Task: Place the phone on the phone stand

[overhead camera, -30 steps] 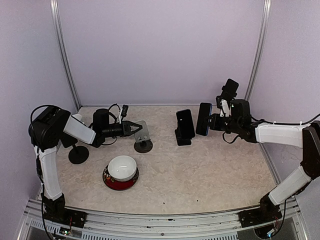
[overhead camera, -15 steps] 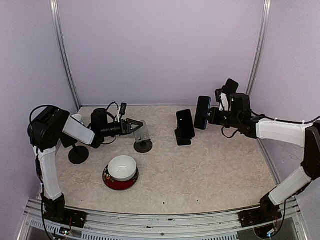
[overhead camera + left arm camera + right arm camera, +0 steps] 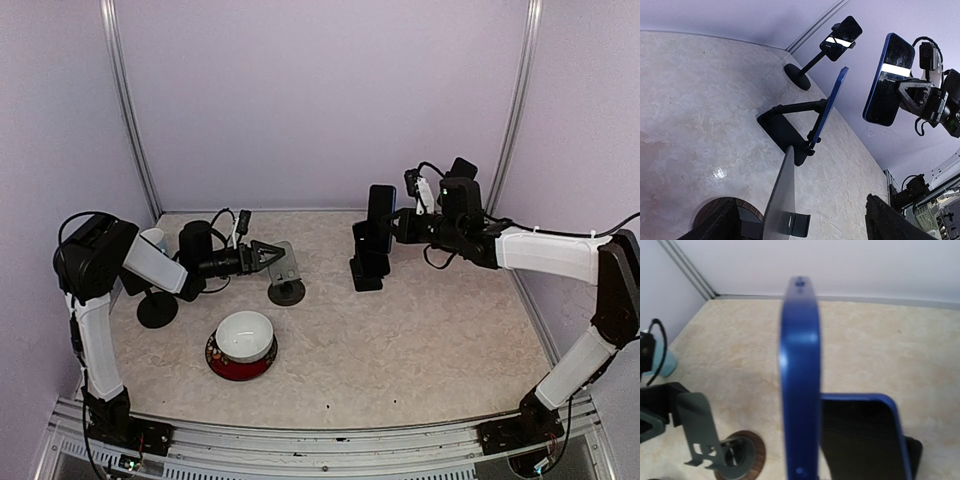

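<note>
Marbled table (image 3: 420, 350), near far edge: right gripper (image 3: 397, 228), clamped on blue phone (image 3: 381, 205), now reaches over occupied black stand (image 3: 366, 275); left gripper (image 3: 272, 254) just spread wide off grey stand (image 3: 287, 290), likely the target.

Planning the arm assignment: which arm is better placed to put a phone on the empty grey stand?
Right, probably: the right gripper is shut on the blue phone, held upright by the occupied black stand. The left gripper is open and empty beside the grey stand.
</note>
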